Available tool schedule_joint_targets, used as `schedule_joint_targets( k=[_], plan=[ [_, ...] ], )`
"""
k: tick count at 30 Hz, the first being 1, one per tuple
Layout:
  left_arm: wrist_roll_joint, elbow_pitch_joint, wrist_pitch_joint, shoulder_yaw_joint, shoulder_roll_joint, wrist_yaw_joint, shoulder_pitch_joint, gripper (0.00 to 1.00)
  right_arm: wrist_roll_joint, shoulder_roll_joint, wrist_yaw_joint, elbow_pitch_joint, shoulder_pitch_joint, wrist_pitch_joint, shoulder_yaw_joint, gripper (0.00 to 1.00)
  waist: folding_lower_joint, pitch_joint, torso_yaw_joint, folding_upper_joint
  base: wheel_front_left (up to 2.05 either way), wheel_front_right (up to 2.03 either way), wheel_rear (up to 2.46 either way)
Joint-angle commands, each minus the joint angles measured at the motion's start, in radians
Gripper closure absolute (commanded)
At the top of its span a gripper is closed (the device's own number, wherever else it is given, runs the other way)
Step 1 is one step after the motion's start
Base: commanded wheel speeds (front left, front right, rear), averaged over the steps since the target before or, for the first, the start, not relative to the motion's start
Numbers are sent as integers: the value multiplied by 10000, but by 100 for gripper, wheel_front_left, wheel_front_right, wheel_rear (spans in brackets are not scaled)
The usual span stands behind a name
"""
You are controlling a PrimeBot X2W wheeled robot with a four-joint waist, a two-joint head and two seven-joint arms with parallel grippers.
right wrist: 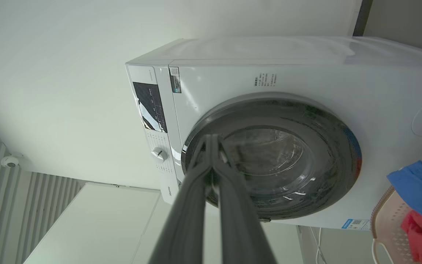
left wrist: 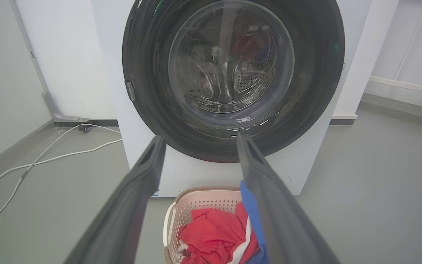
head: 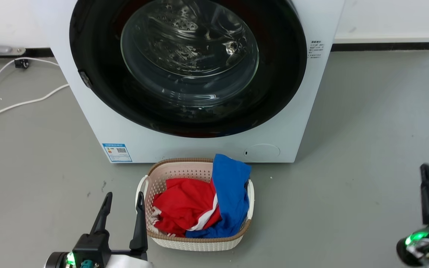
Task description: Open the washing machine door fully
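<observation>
The washing machine door (head: 95,56) is a large glossy black ring with a bulging glass centre, lying flat against the white machine (head: 311,93). A small latch tab (head: 85,79) sits on its left edge. My left gripper (head: 123,199) is open at the lower left, well short of the machine, just left of the basket, with nothing between its fingers. In the left wrist view the door (left wrist: 321,73) fills the top beyond the open left gripper (left wrist: 198,139). My right gripper (head: 425,167) stands at the lower right with its fingers together; in the right wrist view the right gripper (right wrist: 211,137) is shut and empty before the door (right wrist: 335,146).
A pale perforated laundry basket (head: 199,243) holding red and blue clothes stands on the grey floor right in front of the machine. White cables (head: 21,104) trail over the floor at the left. A white wall and skirting (head: 385,39) run behind on the right.
</observation>
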Motion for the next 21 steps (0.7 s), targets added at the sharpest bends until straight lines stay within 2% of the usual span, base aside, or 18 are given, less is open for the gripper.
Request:
schedule_joint_targets(
  k=[1, 10, 21],
  plan=[
    [-43, -111, -28, 7, -4, 49, -187, 0, 100, -155, 4, 288, -564, 201, -281, 100, 0, 207, 40, 0, 0, 0, 0],
    [123, -603, -28, -67, -5, 100, -863, 0, -187, -1404, 4, 1754, -3371, 951, -1164, 100, 0, 1573, 360, 0, 0, 0, 0],
    [69, -928, -28, -152, -5, 195, -1817, 0, -677, -2886, 4, 3237, -6702, 1723, -952, 100, 0, 3297, 696, 0, 0, 0, 0]
  ],
)
